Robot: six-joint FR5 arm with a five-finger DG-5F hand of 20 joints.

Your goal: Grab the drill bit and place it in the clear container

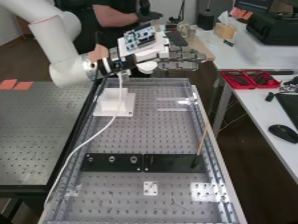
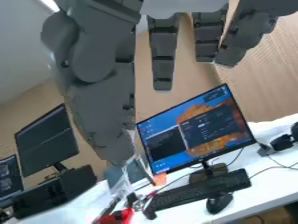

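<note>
Evidently, the grasp is awaiting its start; the hand is hanging near the bench's far end, fingers straight, gripping nothing; a slim tan rod is leaning over the dark plate — whether it's the drill bit, I'm not telling surely — so lowering, then pinching, is coming next.

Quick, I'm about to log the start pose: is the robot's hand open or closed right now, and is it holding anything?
Hand: open, fingers straight, holding nothing.
</note>
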